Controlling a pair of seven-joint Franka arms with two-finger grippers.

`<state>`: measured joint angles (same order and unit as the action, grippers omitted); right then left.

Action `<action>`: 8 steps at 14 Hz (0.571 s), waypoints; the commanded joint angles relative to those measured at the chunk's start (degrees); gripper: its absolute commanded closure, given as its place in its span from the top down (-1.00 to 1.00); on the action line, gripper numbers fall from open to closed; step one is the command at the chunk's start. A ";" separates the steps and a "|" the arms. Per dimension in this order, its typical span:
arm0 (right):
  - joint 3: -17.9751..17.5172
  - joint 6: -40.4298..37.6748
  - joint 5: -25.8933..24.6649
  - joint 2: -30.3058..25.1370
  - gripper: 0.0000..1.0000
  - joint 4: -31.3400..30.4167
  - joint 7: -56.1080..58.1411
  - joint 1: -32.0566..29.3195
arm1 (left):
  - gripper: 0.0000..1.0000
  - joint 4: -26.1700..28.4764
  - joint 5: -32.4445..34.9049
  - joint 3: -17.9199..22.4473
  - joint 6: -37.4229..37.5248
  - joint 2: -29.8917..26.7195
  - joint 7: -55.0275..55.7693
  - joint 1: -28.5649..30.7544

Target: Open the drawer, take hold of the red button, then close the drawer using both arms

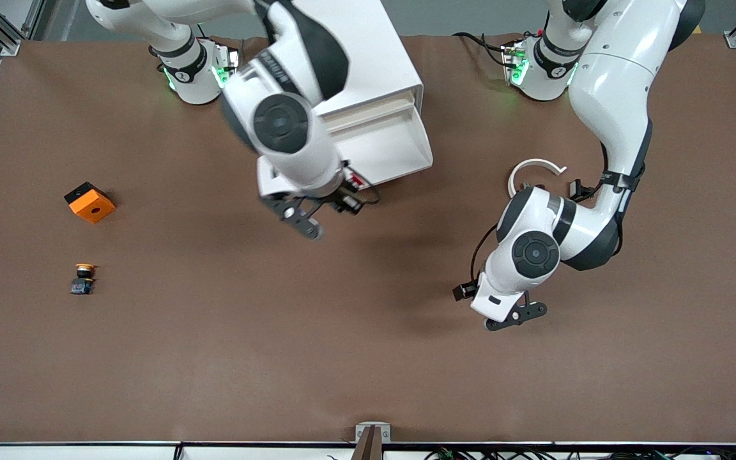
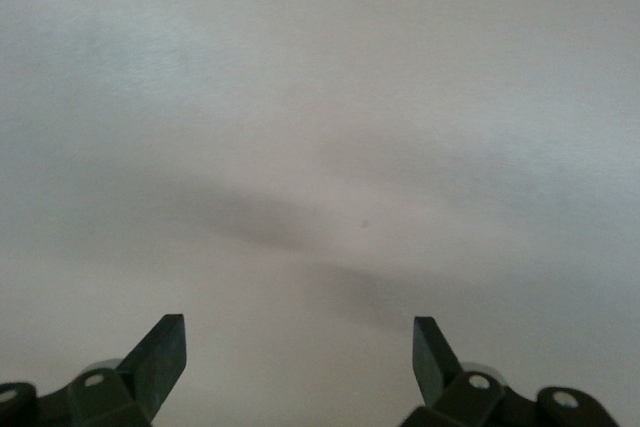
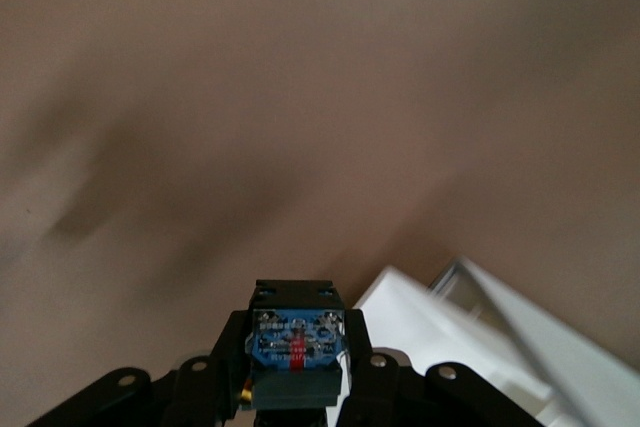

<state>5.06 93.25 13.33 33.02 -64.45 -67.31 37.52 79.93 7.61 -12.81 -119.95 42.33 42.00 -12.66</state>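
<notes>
Brown surface: the desk (image 1: 368, 358) carries everything; the two arm bases stand along its edge farthest from the front camera.
Button: the red-capped button (image 3: 296, 345) sits clamped in the right end effector (image 3: 296, 367); its blue body faces the right wrist camera, with a sliver of red showing.
Right end effector: its fingers are closed tight on the button, in the air over bare desk just in front of the open drawer.
Right end effector, front view: the right end effector (image 1: 317, 214) hangs below the white wrist, and the button itself is hard to make out there.
Left end effector: the left end effector (image 1: 513, 316) has its fingers (image 2: 160, 357) spread wide with nothing between them; it waits over bare desk toward the left arm's end.
Cabinet: a white cabinet (image 1: 381, 70) stands by the edge with the arm bases, between those bases.
Drawer: its white drawer (image 1: 384, 144) is pulled out toward the front camera; nothing can be seen lying in the visible part.
Other items: an orange square box (image 1: 90, 203) and a yellow-capped button (image 1: 83, 278) lie toward the right arm's end, the box farther from the front camera than the button.
</notes>
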 commanded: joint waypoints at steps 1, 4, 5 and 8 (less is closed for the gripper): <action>-0.58 -2.63 0.82 -1.11 -1.00 -0.41 13.29 -6.12 | 1.00 3.04 -2.68 -0.02 -2.74 -2.60 -1.74 0.18; -0.58 -2.81 -4.43 -1.64 -1.00 -2.95 25.61 -11.49 | 1.00 3.22 -2.68 -0.20 -2.83 -2.16 -0.60 -1.05; -0.58 -2.12 -7.24 -1.90 -1.00 -5.23 29.56 -12.90 | 1.00 3.39 -2.77 -0.28 -1.96 -2.60 -0.25 -1.84; -0.58 1.66 -9.02 -2.00 -1.00 -9.81 40.03 -18.60 | 1.00 3.31 -2.77 -0.29 -1.08 -3.57 2.90 -4.82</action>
<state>5.48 92.43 5.48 32.72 -69.81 -33.27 22.34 81.01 5.59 -13.43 -121.55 41.51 43.02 -15.39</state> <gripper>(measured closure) 0.577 0.000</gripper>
